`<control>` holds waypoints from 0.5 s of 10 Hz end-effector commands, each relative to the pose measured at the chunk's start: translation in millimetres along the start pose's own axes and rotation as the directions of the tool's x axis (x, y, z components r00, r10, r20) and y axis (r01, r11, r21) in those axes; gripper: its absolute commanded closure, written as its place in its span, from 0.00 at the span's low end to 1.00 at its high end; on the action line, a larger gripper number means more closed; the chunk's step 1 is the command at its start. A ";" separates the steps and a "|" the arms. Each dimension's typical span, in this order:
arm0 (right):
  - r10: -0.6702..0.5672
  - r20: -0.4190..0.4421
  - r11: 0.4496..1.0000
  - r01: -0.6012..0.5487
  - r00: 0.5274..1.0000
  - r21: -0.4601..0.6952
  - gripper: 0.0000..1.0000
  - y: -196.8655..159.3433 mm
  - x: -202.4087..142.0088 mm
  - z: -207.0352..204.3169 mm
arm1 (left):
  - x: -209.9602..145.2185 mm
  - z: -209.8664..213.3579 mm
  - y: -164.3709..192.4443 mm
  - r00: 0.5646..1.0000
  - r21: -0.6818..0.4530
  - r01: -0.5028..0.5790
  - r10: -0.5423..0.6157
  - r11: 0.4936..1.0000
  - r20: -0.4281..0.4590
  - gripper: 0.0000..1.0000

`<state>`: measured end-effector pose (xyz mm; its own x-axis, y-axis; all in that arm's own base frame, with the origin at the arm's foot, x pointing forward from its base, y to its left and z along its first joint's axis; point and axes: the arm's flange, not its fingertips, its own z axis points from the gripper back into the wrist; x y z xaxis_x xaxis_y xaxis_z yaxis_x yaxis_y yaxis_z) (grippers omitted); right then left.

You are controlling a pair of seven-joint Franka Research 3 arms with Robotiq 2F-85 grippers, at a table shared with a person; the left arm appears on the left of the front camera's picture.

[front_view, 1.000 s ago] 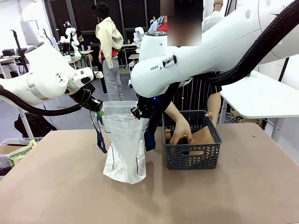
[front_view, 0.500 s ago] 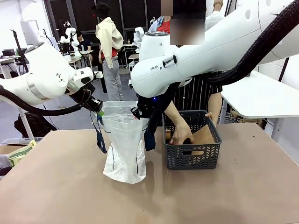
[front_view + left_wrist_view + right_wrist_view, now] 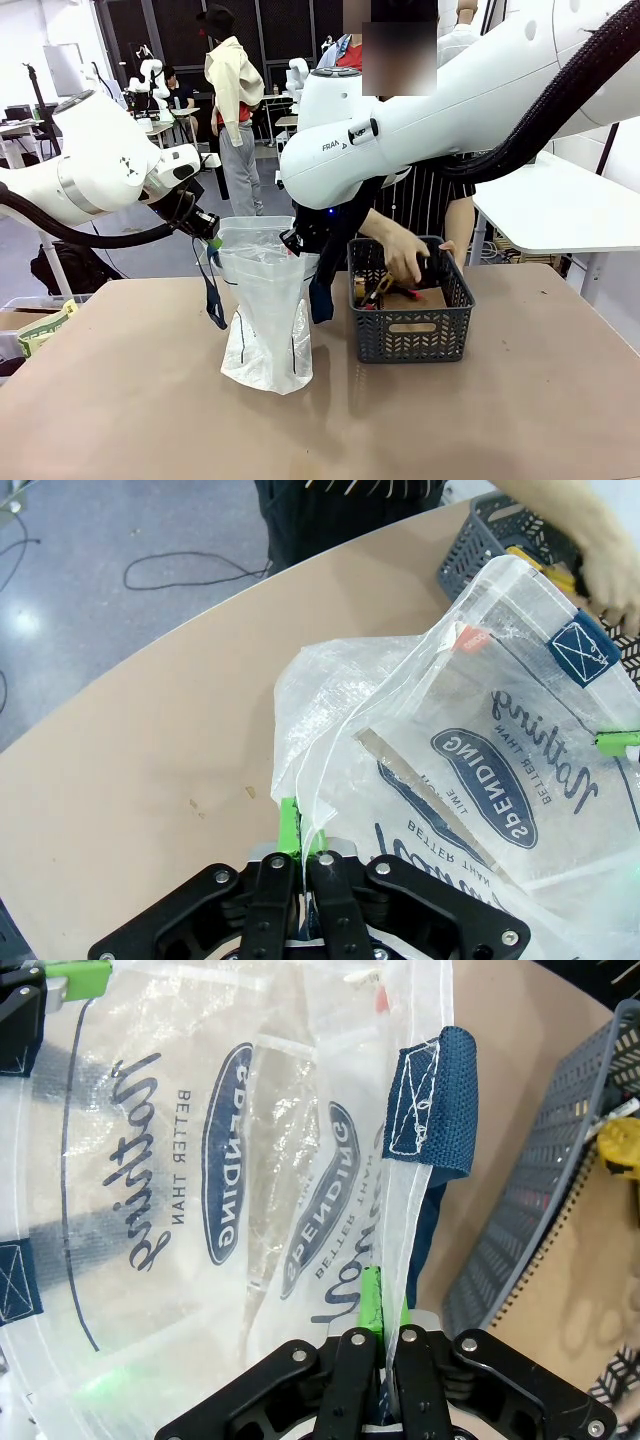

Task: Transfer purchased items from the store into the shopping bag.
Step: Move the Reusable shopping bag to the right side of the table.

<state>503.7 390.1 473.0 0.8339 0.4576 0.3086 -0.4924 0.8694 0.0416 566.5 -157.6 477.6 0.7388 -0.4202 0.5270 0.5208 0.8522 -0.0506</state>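
I'm holding the bag (image 3: 265,320) open w/ both arms rn: left gripper (image 3: 303,832) is pinching one side of the rim, jaws shut tight on the plastic. The right gripper (image 3: 385,1305) is doing the same on the opposite side, by a blue handle (image 3: 432,1100). Imo the trick here is pulling the two sides apart evenly so the mouth is gaping toward the basket (image 3: 412,340), w/o lifting the bottom off the table (image 3: 120,400). Person's hand (image 3: 405,258) is reaching into the basket, fingers curled round smth dark, can't tell what. Basket's sitting just beside the bag, w/ a brown packet (image 3: 428,297) and small colourful bits (image 3: 370,297) lying inside. Bag contents are too hazy to call
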 end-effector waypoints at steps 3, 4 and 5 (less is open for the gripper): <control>0.000 0.000 1.000 0.000 1.000 -0.001 1.00 0.1 -2.0 -1.2 | -0.2 0.1 0.8 1.000 0.001 -0.001 0.001 1.000 0.000 1.00; 0.000 0.000 1.000 0.000 1.000 -0.001 1.00 0.1 -2.0 -1.2 | -0.2 0.1 0.8 1.000 0.001 -0.001 0.001 1.000 0.000 1.00; 0.000 0.000 1.000 0.000 1.000 -0.001 1.00 0.1 -2.0 -1.2 | -0.2 0.1 0.8 1.000 0.001 -0.001 0.001 1.000 0.000 1.00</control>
<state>503.7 390.1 473.0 0.8339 0.4576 0.3086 -0.4924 0.8694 0.0416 566.5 -157.6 477.6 0.7388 -0.4202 0.5270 0.5208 0.8522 -0.0506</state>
